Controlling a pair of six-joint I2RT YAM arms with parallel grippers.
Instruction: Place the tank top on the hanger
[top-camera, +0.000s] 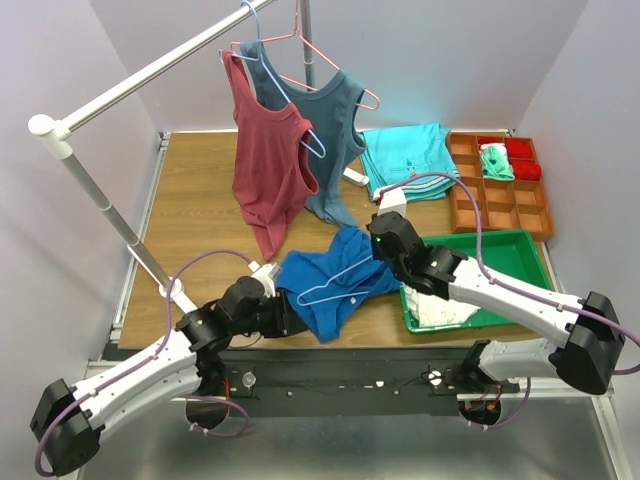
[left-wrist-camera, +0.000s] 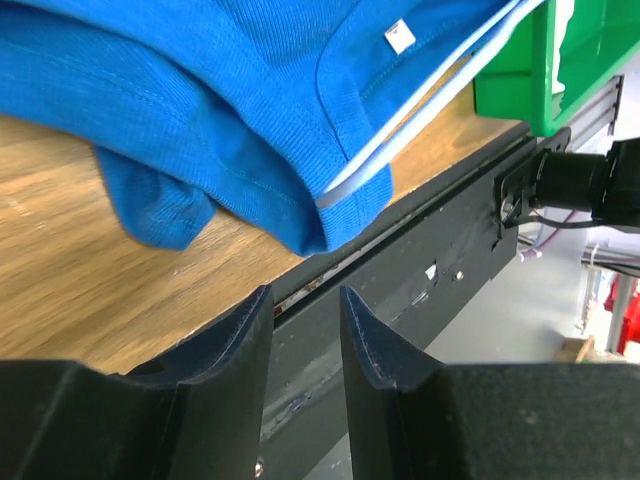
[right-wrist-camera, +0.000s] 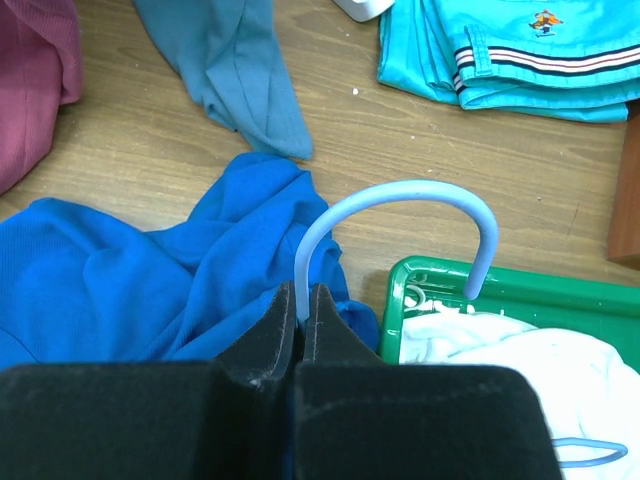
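Observation:
The royal-blue tank top (top-camera: 345, 250) lies crumpled on the wooden table near its front edge. The light-blue hanger (top-camera: 345, 278) rests across it. My right gripper (right-wrist-camera: 302, 290) is shut on the hanger's stem just below the curved hook (right-wrist-camera: 400, 190), which arches over the corner of the green tray. The tank top (right-wrist-camera: 150, 270) spreads to its left. My left gripper (left-wrist-camera: 305, 292) is open with nothing between its fingers. It hovers by the table's front edge, just short of the tank top's hem (left-wrist-camera: 230, 120) and the hanger wire (left-wrist-camera: 420, 110).
A maroon top (top-camera: 268, 160) and a teal-grey top (top-camera: 325, 130) hang from the white rail (top-camera: 150, 70) at the back. A green tray (top-camera: 520, 250) holding white cloth sits at the right. Behind it lie folded turquoise clothes (top-camera: 410, 155) and an orange compartment box (top-camera: 500, 185).

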